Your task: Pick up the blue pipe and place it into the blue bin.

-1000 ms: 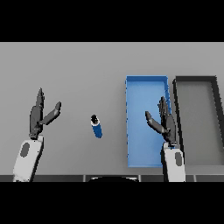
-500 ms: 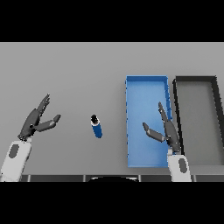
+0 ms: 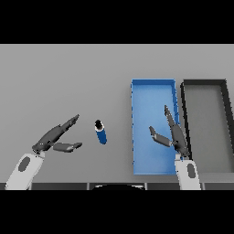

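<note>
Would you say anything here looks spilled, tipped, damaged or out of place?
Nothing stands out. The blue pipe stands on the table, left of the blue bin; the dark bin sits beside it, both square and unspilled.

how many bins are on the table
2: the blue bin right of the pipe, and a dark bin beside it, further right. None appear hidden.

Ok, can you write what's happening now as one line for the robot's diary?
left hand: open, beside blue pipe, apart | pipe: on table | right hand: open, over blue bin | bin: empty
</note>
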Available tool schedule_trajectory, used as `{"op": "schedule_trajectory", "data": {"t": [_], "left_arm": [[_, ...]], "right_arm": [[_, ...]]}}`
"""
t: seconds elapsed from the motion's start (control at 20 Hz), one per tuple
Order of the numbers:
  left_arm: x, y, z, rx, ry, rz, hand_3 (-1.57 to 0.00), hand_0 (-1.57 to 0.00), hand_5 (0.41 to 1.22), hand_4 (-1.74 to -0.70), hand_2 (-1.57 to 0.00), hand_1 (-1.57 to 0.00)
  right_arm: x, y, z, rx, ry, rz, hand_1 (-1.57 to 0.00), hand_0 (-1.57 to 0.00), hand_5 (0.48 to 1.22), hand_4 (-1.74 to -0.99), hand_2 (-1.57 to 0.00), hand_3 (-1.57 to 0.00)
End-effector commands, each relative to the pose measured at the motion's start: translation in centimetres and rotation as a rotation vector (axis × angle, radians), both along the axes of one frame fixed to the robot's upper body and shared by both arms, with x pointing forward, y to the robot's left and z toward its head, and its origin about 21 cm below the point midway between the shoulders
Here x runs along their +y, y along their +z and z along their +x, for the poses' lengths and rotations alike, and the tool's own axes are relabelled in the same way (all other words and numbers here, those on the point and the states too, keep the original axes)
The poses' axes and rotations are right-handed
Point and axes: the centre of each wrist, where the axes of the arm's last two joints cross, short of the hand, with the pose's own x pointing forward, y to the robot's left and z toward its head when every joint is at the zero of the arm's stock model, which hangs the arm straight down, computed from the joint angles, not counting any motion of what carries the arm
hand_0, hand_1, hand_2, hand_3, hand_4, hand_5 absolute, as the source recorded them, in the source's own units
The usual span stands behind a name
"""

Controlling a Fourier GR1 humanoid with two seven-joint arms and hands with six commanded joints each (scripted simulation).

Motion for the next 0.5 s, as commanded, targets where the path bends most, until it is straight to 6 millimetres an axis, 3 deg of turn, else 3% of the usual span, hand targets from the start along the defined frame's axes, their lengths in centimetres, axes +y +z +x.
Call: {"op": "schedule_trajectory", "data": {"t": [0.0,0.45], "left_arm": [[-1.3,-0.3,0.1,0.011,-0.024,0.009,0.00,0.00,0.508,-1.20,0.00,0.00],[-7.0,-3.2,0.3,-0.026,-0.061,-0.012,0.00,0.00,0.499,-1.22,0.00,0.00]], "right_arm": [[0.1,-0.1,0.0,0.003,0.000,0.004,0.00,0.00,0.638,-1.279,0.00,0.00],[-0.2,0.4,-0.5,0.012,-0.007,0.014,0.00,0.00,0.651,-1.306,0.00,0.00]]}}
